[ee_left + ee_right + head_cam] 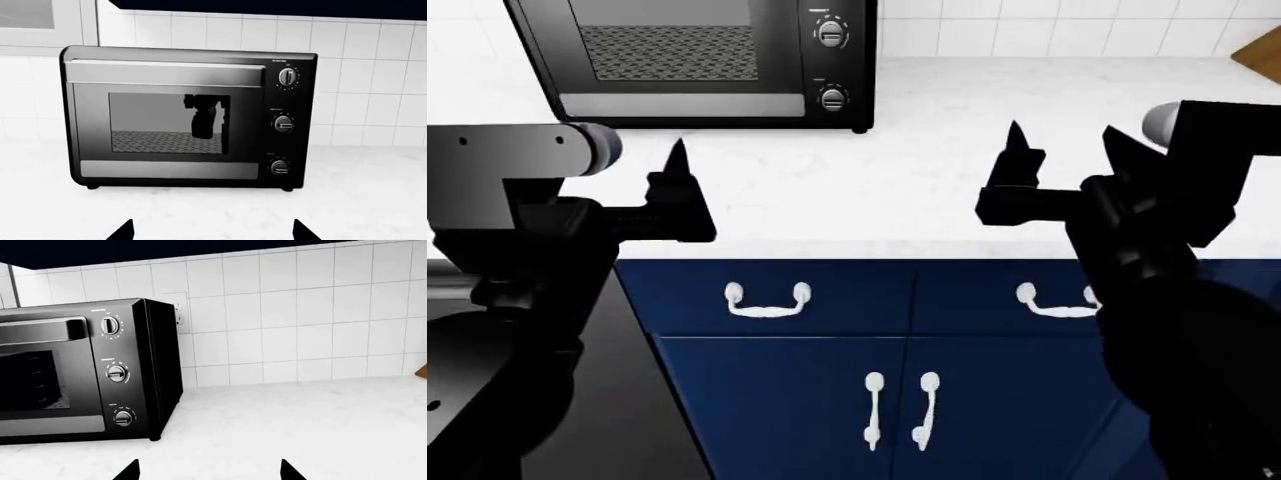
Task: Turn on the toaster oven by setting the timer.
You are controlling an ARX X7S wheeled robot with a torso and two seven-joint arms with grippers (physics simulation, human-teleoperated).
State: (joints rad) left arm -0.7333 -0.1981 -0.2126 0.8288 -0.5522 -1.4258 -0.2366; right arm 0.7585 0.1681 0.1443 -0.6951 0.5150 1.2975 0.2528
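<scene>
From the left wrist, the toaster oven (190,117) filled mid-frame, door closed; the left gripper (212,231) was spread wide and empty at the bottom edge. From the head, it sat upper left, both arms well short. From the right wrist, the right gripper (209,471) gaped, released. No knob touched yet, by my reckoning; everything remained.

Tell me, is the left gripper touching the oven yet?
Apart. In the left wrist view, bare counter lies between the left gripper and the oven.
</scene>
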